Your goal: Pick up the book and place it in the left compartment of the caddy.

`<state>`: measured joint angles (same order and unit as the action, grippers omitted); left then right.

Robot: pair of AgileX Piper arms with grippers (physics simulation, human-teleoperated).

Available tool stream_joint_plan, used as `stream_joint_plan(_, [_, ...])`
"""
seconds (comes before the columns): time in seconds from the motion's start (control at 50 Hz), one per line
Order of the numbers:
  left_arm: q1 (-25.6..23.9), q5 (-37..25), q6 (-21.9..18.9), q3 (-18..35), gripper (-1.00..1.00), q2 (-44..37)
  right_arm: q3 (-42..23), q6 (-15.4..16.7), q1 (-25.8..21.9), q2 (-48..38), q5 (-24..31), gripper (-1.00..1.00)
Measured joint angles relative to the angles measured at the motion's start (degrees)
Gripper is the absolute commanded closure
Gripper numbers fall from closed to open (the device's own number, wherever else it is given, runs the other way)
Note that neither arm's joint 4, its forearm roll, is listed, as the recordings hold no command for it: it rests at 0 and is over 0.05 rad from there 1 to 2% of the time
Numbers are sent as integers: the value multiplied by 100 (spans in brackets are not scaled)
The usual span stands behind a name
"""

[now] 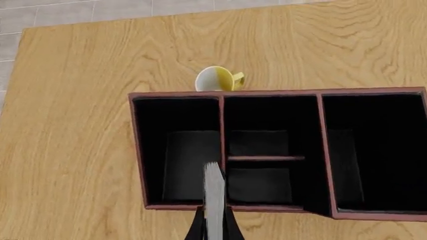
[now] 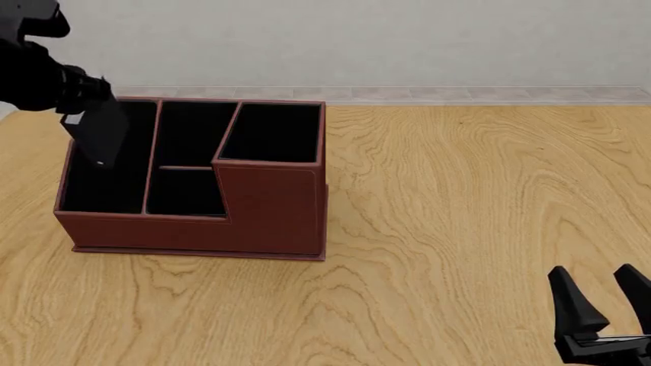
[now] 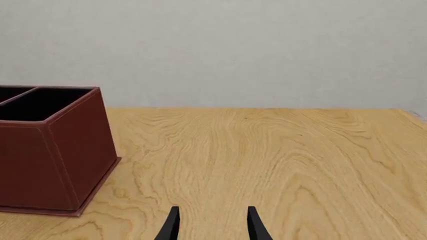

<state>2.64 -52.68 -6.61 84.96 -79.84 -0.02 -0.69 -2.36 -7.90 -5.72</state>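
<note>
Book [image 2: 101, 135] was held in the left gripper [image 2: 73, 97], clamped between the fingers and hanging tilted over the left compartment [image 2: 102, 187] of the caddy [image 2: 270, 210], its lower end dipped below the rim of that slot. In the left wrist view the book [image 1: 214, 195] was seen edge-on, its white page edge running up from between the black fingers [image 1: 197, 230] and lying across the divider between the left compartment [image 1: 177, 150] and the two small middle cells, so whether it was fully inside the slot could not be told from there. The caddy [image 1: 327, 150] was seen from above, all its black-lined compartments open upward. A yellow-and-white cup [image 1: 217, 79] lay on its side on the desk [image 1: 80, 125] just beyond the caddy's far wall.

The caddy was placed toward the left side of the desk [image 2: 489, 213], nearer its far edge, with the taller square section on the caddy's right. The right gripper [image 2: 602, 301] was kept low at the near right corner of the desk, well apart from the caddy, its jaws parted wide and holding nothing. In the right wrist view the two fingertips [image 3: 172, 225] were seen spread over bare wood, with the caddy's tall section [image 3: 53, 150] off to one side.
</note>
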Motion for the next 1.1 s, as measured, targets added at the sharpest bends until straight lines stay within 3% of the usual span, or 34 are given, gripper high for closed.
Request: stream_joint_plan(1.1, [383,1077,56,-407,100,-664,0,10,3,143,102,-100])
